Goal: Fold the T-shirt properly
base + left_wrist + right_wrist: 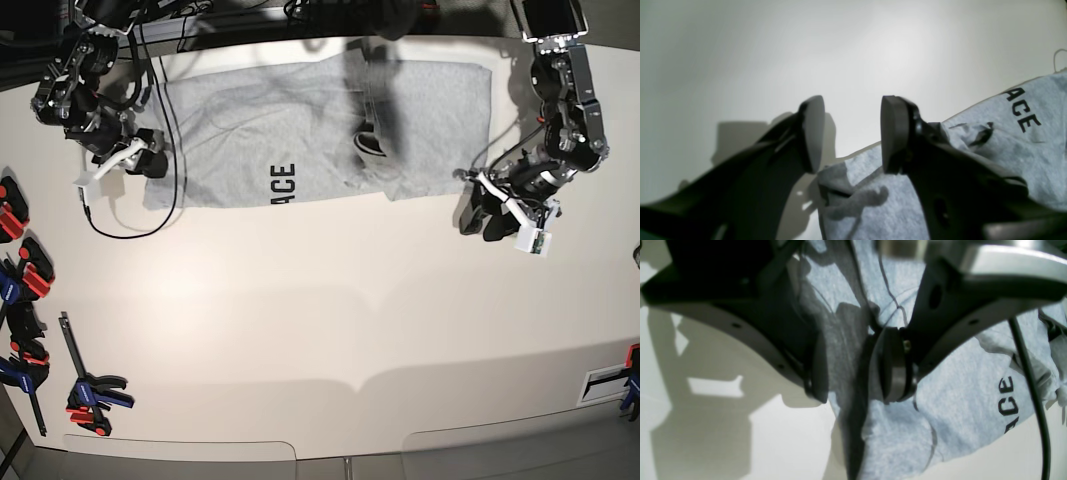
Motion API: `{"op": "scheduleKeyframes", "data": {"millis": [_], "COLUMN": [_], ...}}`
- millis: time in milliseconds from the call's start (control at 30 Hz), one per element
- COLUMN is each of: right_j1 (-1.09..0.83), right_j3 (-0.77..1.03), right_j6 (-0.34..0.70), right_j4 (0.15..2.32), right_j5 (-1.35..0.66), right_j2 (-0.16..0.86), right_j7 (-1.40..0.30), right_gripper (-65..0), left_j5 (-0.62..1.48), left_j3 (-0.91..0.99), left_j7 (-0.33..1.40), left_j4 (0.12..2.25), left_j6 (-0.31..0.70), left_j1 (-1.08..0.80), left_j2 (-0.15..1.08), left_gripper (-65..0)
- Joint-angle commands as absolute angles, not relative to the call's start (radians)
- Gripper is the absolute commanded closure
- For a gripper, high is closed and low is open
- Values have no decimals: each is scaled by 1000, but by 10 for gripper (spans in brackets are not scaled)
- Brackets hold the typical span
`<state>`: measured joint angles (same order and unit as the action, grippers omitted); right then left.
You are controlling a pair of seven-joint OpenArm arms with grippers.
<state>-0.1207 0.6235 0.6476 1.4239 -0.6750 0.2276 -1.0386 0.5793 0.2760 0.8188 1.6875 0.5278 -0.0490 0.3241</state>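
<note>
Base view: T-shirt (300,135) lies flat at the table's (330,300) far side.
Left gripper (851,133): fingers apart, holding nothing, beside the shirt's right edge.
Right gripper (853,368): fingers apart above the shirt's left edge.

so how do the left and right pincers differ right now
The left pincer sits just off the T-shirt's edge, with mostly bare table between its fingers. The right pincer hovers above the T-shirt's edge, not clamped. Both stand open at opposite ends of the shirt.
</note>
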Motion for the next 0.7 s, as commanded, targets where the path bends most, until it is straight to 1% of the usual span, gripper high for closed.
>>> {"op": "scheduleKeyframes", "data": {"millis": [0, 300, 667], "right_j1": [-102, -44, -48], "right_j3": [628, 628, 628], "right_j6": [654, 655, 655], "right_j4": [1439, 1439, 1422], "right_j5": [-680, -645, -646], "right_j2": [242, 241, 228], "right_j7": [-1020, -1021, -1055], "right_gripper": [-257, -257, -257], "left_j5": [595, 595, 595], "left_j3": [282, 282, 282], "left_j7": [798, 799, 799], "left_j4": [1701, 1701, 1701], "left_j6": [534, 534, 534], "left_j1": [-34, -34, -36], "left_j2": [336, 335, 336], "left_gripper": [-255, -255, -255]}}
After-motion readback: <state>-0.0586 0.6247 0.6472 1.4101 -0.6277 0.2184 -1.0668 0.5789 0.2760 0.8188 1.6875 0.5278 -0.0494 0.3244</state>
